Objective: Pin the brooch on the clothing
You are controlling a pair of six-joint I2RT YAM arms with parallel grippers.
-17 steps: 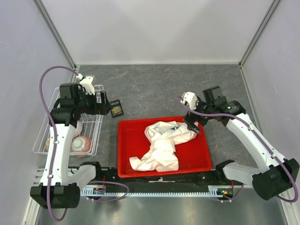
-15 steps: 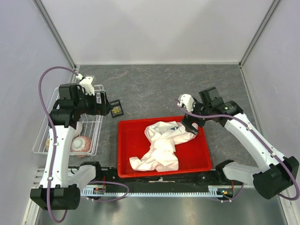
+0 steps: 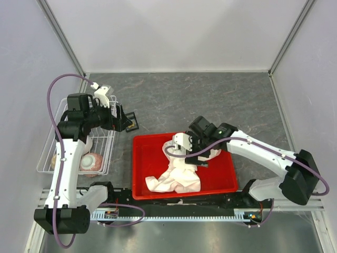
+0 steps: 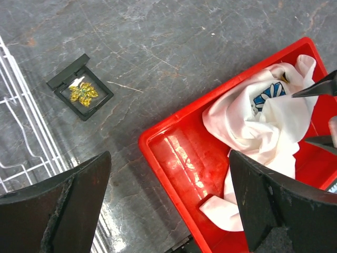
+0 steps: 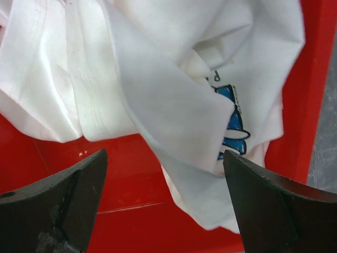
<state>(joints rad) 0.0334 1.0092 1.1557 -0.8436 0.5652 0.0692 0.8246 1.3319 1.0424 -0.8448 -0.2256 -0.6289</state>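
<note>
Here, the brooch [image 4: 84, 94] lies in a small black tray [image 4: 66, 78] on the grey desk [image 4: 174, 47], near the red bin [image 4: 179, 158] that holds the crumpled clothing [image 4: 258, 121]. Left pincer [image 4: 168, 163]: fingers apart, empty, above the desk. Right pincer [image 5: 164, 174]: fingers apart, apparently just over the clothing's blue print [image 5: 231, 126].

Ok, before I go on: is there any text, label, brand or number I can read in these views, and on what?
No whole word, brand or number can be read in any view.
T-shirt: beside the blue print there is one small dark mark, perhaps a "p"; a fold hides the rest.
Black case holding the brooch: no lettering shows.
Red tray: no lettering shows.
</note>
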